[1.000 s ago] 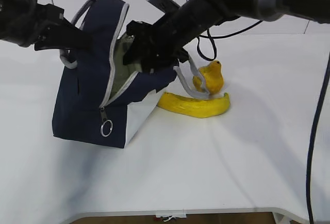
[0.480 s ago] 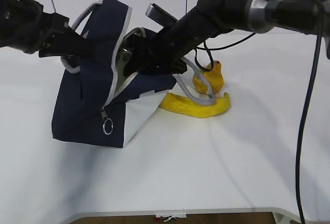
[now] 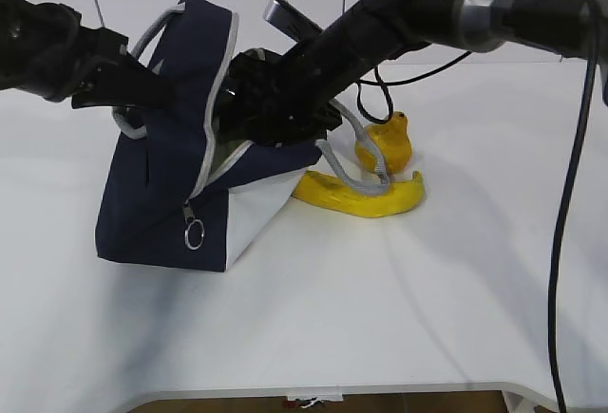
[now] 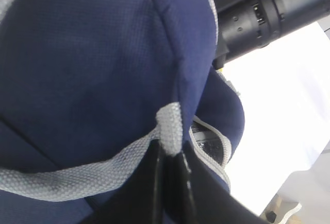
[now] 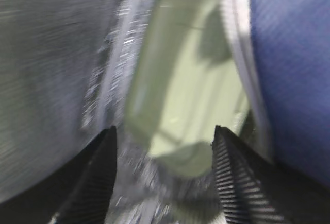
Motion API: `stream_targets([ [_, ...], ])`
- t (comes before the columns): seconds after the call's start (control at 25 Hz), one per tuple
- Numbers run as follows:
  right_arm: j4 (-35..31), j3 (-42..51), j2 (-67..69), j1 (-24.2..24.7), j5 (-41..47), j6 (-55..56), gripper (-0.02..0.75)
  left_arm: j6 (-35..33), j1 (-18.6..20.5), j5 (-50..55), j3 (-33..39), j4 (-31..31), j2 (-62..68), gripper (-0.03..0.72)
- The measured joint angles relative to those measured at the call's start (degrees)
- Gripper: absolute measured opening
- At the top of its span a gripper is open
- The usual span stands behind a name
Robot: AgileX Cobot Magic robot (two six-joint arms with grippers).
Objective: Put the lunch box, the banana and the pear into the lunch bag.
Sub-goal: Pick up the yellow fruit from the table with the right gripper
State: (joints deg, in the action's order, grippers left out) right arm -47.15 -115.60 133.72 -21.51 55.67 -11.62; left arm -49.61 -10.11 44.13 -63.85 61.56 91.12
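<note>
exterior: navy bag (image 3: 161, 185) upright on the table (image 3: 380, 290), mouth facing up. left gripper (image 3: 128, 90) at its grey handle (image 3: 142, 47). right gripper (image 3: 252, 100) reaches into the mouth. banana (image 3: 361, 195) and pear (image 3: 388, 142) lie on the table just right of the bag, touching each other.

left wrist: left gripper (image 4: 167, 157) clenched on the handle webbing (image 4: 167, 128).

right wrist: blurry. right gripper (image 5: 162, 172) fingers (image 5: 234, 183) spread, released. green lunch box (image 5: 188, 105) lies inside the bag against the silvery lining (image 5: 51, 80), between the fingers, not gripped.
</note>
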Motion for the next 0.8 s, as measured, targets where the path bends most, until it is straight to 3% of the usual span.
stream_targets([
  [0.48, 6.51, -14.16, 0.00, 0.00, 14.00, -0.17, 0.477, 0.10, 0.45, -0.22, 0.00, -1.56, 0.00, 0.004],
  [0.8, 8.26, -20.34, -0.50, 0.00, 14.96, -0.90, 0.477, 2.69, 4.70, 0.68, 0.00, -1.56, 0.00, 0.004],
])
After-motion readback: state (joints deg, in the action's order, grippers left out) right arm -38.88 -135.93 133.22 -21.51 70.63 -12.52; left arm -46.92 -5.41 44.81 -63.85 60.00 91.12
